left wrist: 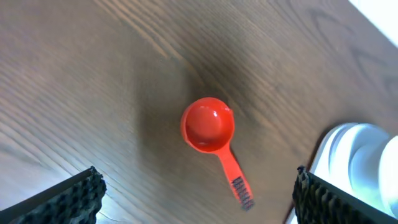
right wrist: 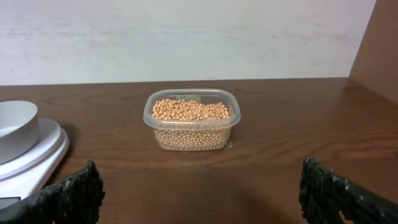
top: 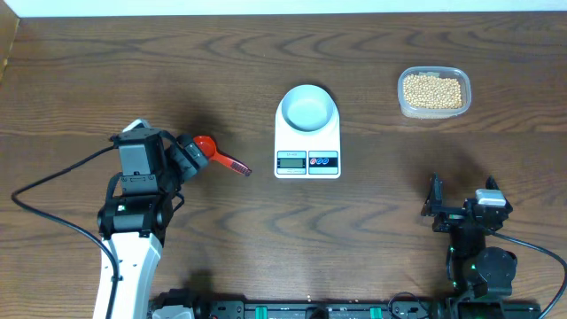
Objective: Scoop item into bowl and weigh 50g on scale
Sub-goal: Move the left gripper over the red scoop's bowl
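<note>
Both pairs of jaws stand wide apart and hold nothing. On the left gripper (left wrist: 198, 200), the two black ribbed fingers (left wrist: 68, 199) frame a red measuring scoop (left wrist: 208, 124) that lies flat on the wooden table (left wrist: 93, 74). The scoop sits just ahead of the open jaws and roughly centred between them, touching neither finger. Its empty cup faces up and its handle trails back toward the finger on the right of the wrist view. Past that same finger, off to the side, sits the white scale (top: 307, 144). The pale bowl (top: 307, 108) rests on its platform, empty as far as the overhead view shows.

The right gripper (right wrist: 199, 194) is well above the table. Straight ahead of it, well apart and centred between its fingers, stands a clear plastic tub (right wrist: 236, 115) filled with the beige-yellow beans (right wrist: 189, 111). The scale and bowl show at the left edge of the right wrist view, nearer than the tub and outside the jaws' span.
</note>
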### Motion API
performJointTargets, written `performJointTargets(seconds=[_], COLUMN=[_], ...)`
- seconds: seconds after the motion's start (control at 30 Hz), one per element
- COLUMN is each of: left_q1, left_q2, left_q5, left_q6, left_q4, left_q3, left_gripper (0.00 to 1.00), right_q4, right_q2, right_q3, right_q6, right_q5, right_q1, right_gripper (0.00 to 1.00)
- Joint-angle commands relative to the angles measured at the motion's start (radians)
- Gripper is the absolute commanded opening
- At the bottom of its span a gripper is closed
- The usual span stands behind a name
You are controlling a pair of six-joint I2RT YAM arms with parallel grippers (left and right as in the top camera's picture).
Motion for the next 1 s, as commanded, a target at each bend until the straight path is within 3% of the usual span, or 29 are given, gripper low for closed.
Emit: performJointTargets(seconds=[0.0, 0.43, 0.77, 0.97], left_q1=[-0.002, -0.002, -0.006, -0.033], left_q2=[0.003, 0.093, 0.275, 0.372], left_q5=[-0.010, -0.093, -0.098, -0.050], left_q6=[-0.113, -0.180, -0.427, -0.442], left_q4=[-0.010, -0.098, -0.088, 0.000], left_q3=[0.029, 0.134, 0.146, 0.146], left_gripper=[0.98, 0.98, 0.98, 0.98], right_q4=[-0.004, -0.004, -0.004, -0.004], right_q2=[-0.005, -0.005, -0.005, -0.005], right_q3=[-0.002, -0.002, -0.002, -0.002], right_q6=[0.000, 0.000, 0.000, 0.000], right_q5=[-0.002, -0.002, -0.002, -0.002], right_q1=[0.009, 0.009, 0.009, 0.009], right_gripper=[0.99, 0.99, 0.99, 0.99])
